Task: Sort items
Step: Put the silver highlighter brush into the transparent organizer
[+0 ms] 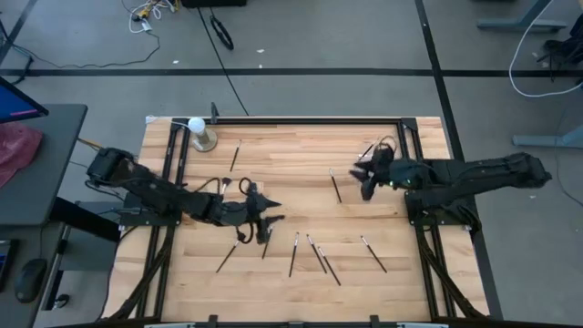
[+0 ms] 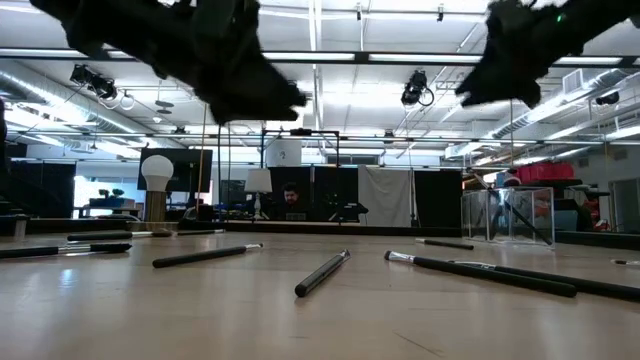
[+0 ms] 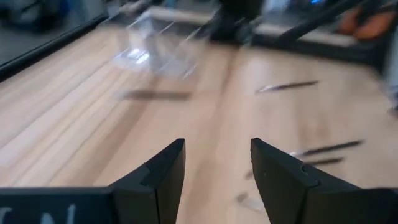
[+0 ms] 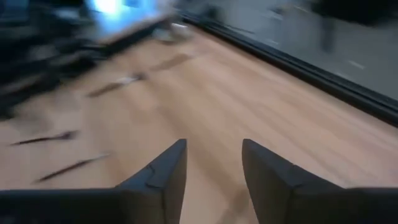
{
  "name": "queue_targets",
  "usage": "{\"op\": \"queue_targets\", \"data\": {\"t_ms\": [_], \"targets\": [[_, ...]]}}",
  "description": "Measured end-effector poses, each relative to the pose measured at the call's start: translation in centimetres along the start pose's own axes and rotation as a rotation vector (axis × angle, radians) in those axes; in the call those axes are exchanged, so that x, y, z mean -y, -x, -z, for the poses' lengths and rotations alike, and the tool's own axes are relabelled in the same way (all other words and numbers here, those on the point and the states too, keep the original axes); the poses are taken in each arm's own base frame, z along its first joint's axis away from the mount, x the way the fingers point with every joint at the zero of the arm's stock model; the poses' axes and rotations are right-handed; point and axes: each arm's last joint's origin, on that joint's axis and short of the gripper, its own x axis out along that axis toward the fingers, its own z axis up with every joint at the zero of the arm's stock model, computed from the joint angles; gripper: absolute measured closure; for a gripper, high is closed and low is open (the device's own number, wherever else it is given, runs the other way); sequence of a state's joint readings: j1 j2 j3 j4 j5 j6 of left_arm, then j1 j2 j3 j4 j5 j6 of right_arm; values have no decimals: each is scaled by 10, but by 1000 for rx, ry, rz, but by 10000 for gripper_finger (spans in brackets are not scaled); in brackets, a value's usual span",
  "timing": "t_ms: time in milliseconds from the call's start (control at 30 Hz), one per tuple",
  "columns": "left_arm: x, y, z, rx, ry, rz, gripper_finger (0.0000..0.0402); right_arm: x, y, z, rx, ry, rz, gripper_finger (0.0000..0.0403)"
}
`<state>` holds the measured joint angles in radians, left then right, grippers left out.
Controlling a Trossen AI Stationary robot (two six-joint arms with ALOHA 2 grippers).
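Several thin dark brushes lie flat and scattered on the wooden table: one (image 1: 235, 155) near the far left, one (image 1: 335, 185) by the right gripper, and a loose row (image 1: 314, 252) along the near side. In the low view they show as dark sticks (image 2: 322, 272), (image 2: 205, 255). My left gripper (image 1: 271, 221) (image 3: 217, 149) hangs open above the middle of the table, just beyond the row. My right gripper (image 1: 362, 178) (image 4: 213, 149) is open too, raised above the right half. Nothing is between either pair of fingers.
A white ball on a metallic base (image 1: 199, 132) stands at the far left corner. A clear container (image 2: 520, 215) stands toward the far right. A dark frame (image 1: 273, 117) runs round the table's edges. A dark brush lies on the wood (image 1: 291, 164) between the two grippers.
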<state>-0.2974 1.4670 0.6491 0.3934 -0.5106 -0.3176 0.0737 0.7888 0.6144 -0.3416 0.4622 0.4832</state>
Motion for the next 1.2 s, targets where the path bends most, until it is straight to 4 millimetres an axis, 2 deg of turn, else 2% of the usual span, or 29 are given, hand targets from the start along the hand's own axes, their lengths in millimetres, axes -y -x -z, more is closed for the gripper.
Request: {"op": "queue_targets", "data": {"t_ms": [200, 367, 500, 633, 767, 867, 1033, 1200], "targets": [[-23, 35, 5, -215, 131, -183, 216, -56, 0, 11, 72, 171, -275, 264], [-36, 61, 26, -427, 233, -355, 216, -98, -8, 35, 98, 321, -414, 271], [-40, 71, 43, -497, 287, -487, 216, -119, -18, 57, 92, 412, -460, 273], [-47, 76, 62, -468, 323, -578, 216, -131, -28, 74, 76, 448, -473, 273], [-61, 80, 84, -416, 367, -663, 216, -134, -34, 82, 63, 459, -471, 273], [-69, 82, 101, -353, 403, -676, 216, -135, -35, 83, 63, 456, -471, 273], [-78, 80, 123, -266, 475, -602, 217, -137, -34, 79, 98, 440, -484, 273], [-86, 85, 137, -236, 480, -593, 250, -138, -34, 78, 111, 433, -489, 273]]}}
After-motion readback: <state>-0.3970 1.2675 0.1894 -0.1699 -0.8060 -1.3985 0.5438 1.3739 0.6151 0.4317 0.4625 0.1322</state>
